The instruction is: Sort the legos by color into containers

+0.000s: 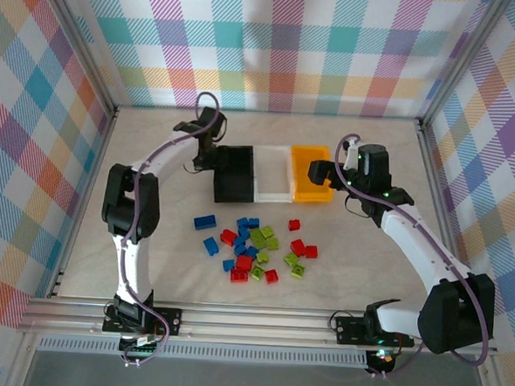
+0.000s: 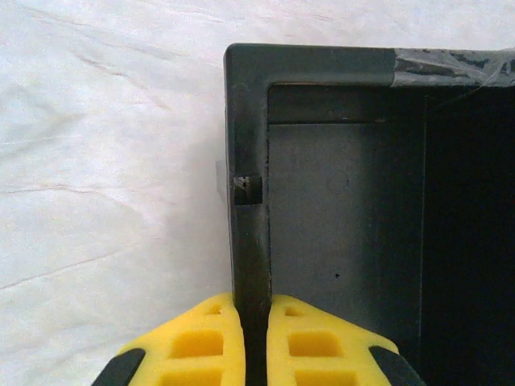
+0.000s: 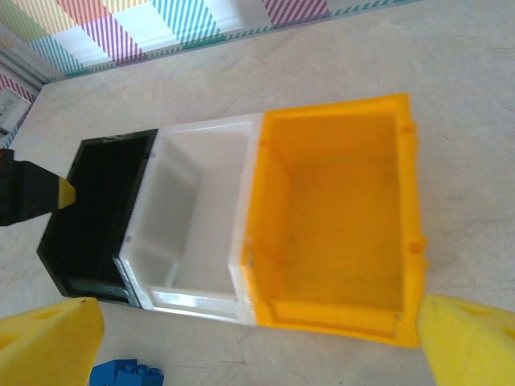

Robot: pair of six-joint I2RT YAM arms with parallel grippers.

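We see the legos (image 1: 254,248) lying loose on the worktop (image 1: 149,256) at the centre of the top view, with blue, red and lime green mixed together. Just above them the containers stand in a touching row: black bin (image 1: 234,174) on the left, white bin (image 1: 273,174) in the middle, orange-yellow bin (image 1: 311,173) on the right. The left hand (image 1: 205,159) is clamped on the black bin's left wall. The right hand (image 1: 316,172) hovers over the orange-yellow bin, fingers spread wide.

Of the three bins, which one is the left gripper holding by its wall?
The black bin, leftmost in the row: the left gripper pinches its side wall. The white bin and orange bin stand ungripped.
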